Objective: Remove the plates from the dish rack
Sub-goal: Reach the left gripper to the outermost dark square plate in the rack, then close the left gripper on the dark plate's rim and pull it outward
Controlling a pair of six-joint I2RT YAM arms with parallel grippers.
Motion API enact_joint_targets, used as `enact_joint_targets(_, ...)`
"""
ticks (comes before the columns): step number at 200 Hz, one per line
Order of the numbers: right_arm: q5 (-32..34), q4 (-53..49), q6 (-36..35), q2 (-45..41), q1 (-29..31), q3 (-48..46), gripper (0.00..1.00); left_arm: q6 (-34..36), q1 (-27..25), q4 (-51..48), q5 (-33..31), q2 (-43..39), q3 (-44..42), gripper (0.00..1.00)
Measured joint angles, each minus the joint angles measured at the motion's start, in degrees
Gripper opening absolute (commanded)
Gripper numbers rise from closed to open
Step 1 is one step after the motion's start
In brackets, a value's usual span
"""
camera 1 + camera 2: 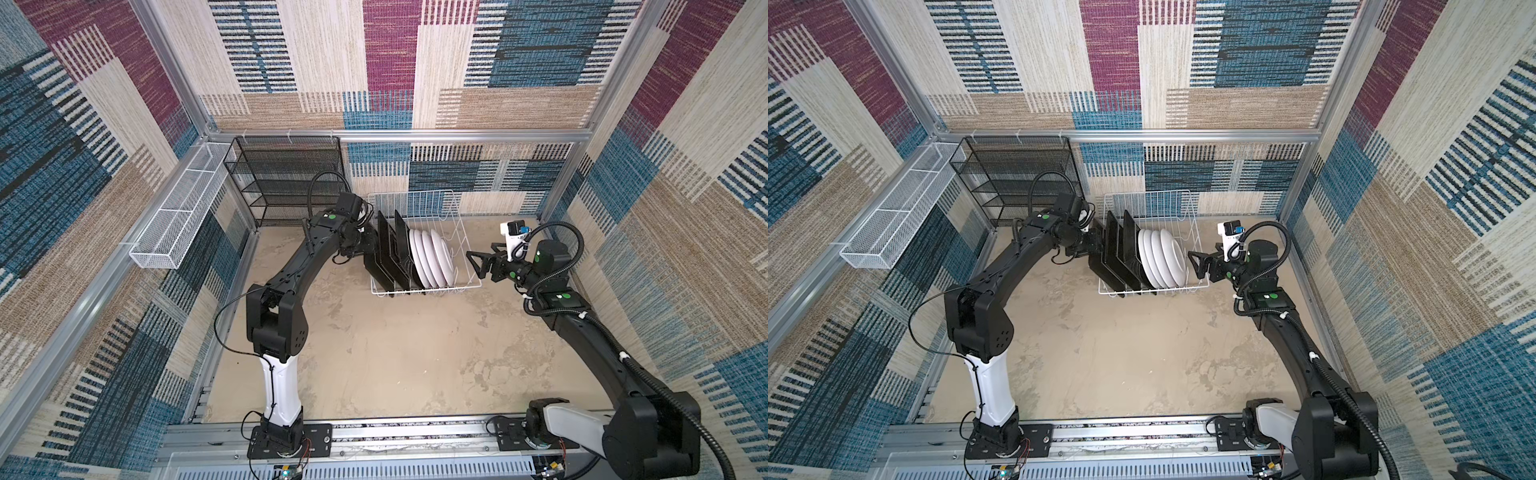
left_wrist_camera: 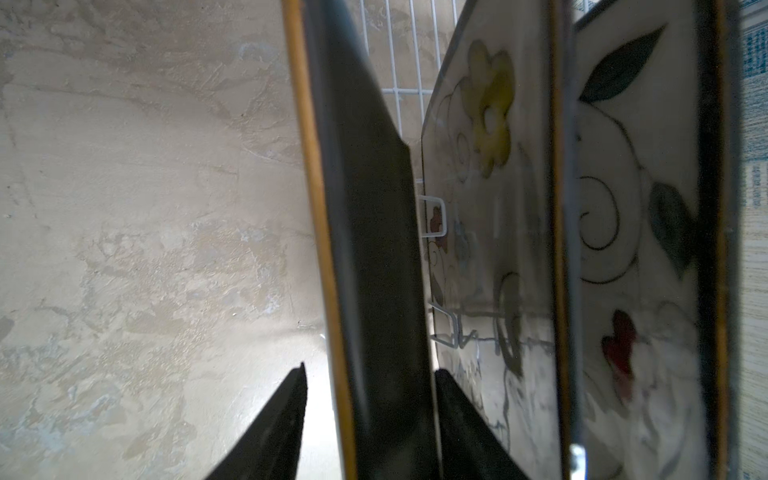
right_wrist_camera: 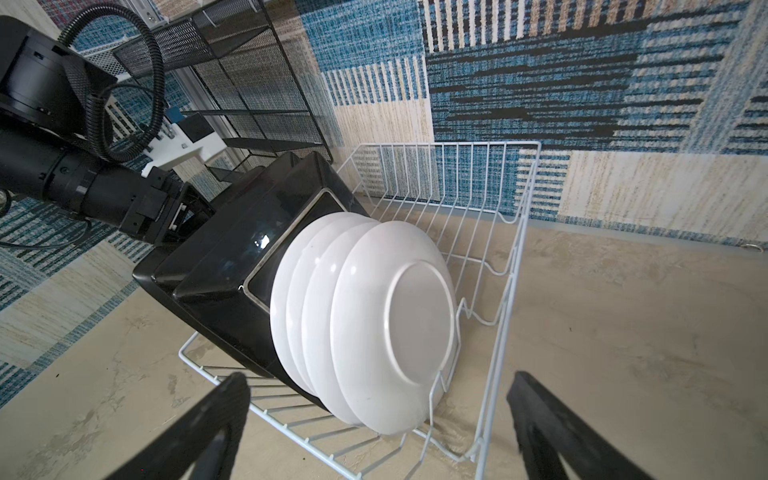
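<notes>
all seven plates stood on edge in the white wire dish rack point(image 1: 415, 193) at the back of the mottled beige surface point(image 1: 395, 353). three black-backed square plates point(image 1: 388, 249) filled its left end, with four round white plates point(image 1: 430, 259) packed just beside them. nothing had been unloaded yet, so we judged the first pick to be in hand.

in the left wrist view the left tool point(image 2: 370, 370) straddled the edge of the outermost square plate point(image 2: 374, 249). one finger sat close against its black back. a sliver of light separated the other from the gold rim, so the tool was spread and not pinching.

the right tool point(image 1: 476, 264) hung just outside the rack's right end, spread wide and holding nothing, facing the round plates' undersides.

next, we reckoned, the left tool needed to pinch firmly. it then had to lift the plate straight up, clear of the white wire tines point(image 2: 445, 218) and the flowered next plate point(image 2: 490, 208), before carrying it to the bare surface.
</notes>
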Motion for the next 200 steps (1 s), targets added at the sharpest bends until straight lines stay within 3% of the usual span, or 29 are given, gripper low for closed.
enact_joint_targets(121,2.12,-1.79,-0.85,-1.53,0.15,0.35,0.99,-0.85,-0.09,-0.02,1.42,0.22,-0.63,0.38)
enact_joint_targets(154,5.40,-3.85,-3.45,-2.05,0.17,1.22,0.99,-1.29,-0.13,0.52,1.49,-0.26,-1.31,0.32)
enact_joint_targets(200,4.70,-4.42,-4.04,-2.93,0.15,0.76,0.99,-2.62,-0.13,1.29,2.56,-0.48,-1.92,0.25)
